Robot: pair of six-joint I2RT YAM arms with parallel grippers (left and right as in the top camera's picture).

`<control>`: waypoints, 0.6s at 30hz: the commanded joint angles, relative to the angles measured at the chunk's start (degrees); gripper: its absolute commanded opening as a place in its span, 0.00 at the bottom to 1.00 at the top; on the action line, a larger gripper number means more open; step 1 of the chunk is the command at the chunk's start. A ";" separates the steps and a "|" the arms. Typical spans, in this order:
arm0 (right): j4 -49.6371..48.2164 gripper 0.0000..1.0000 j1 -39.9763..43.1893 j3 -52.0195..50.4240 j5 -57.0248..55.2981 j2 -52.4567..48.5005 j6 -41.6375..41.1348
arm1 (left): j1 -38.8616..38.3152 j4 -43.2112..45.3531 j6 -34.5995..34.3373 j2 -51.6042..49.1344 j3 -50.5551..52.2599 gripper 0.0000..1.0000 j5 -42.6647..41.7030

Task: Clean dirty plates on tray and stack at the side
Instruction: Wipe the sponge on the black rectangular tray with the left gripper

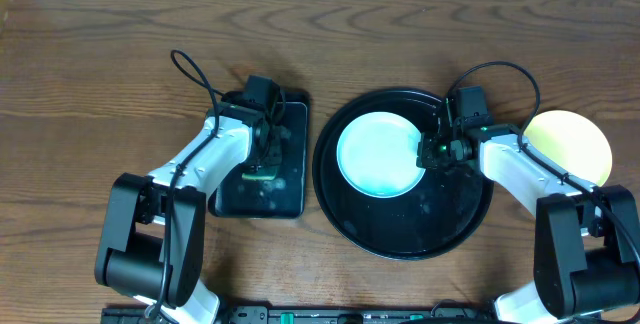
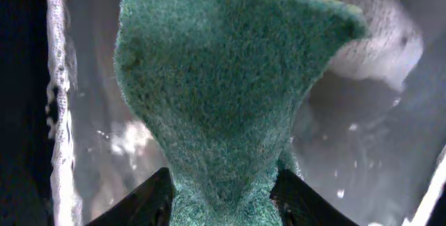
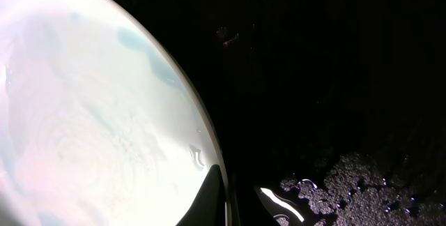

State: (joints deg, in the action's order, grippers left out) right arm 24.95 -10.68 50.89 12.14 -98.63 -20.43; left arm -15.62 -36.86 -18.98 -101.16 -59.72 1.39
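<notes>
A white, pale mint plate (image 1: 380, 154) lies in the left half of the round black tray (image 1: 410, 244). My right gripper (image 1: 432, 151) is shut on its right rim. In the right wrist view one dark fingertip (image 3: 212, 198) rests on the plate (image 3: 83, 114), with the wet tray floor (image 3: 334, 79) beside it. A pale yellow plate (image 1: 570, 144) sits on the table to the right of the tray. My left gripper (image 1: 262, 164) hangs over the small rectangular tray. Both its fingers press the narrowed waist of a green sponge (image 2: 223, 79).
The rectangular black tray (image 1: 235, 199) is wet and holds suds (image 2: 383, 38). Foam patches (image 3: 348, 177) lie on the round tray's floor near my right gripper. Both arm bases stand at the table's front edge.
</notes>
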 commanded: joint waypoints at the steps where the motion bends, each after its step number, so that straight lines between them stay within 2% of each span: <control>1: 0.55 0.01 -0.31 -0.42 -3.30 -1.03 -0.31 | 0.07 -2.47 0.70 0.55 0.02 0.46 -0.92; 8: 0.57 0.01 -0.31 -0.42 -3.30 -1.03 -0.31 | 0.07 -2.95 0.72 5.42 -0.20 0.47 -0.90; 10: 0.57 0.01 -0.31 -0.42 -3.30 -1.03 -0.33 | 0.07 -3.17 0.68 7.34 -0.20 0.50 -0.94; 14: 0.57 0.01 -0.31 -0.44 -3.30 -1.03 -0.31 | 0.07 -5.46 -2.60 9.40 -0.20 0.57 -0.94; 18: 0.57 0.01 -0.31 -0.42 -3.30 -1.03 -0.31 | 0.07 -8.26 -5.22 9.16 0.02 0.56 -0.96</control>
State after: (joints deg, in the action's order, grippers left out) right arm 24.95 -10.68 50.89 12.14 -98.63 -20.43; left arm -15.64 -43.88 -21.06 -91.90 -59.70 0.34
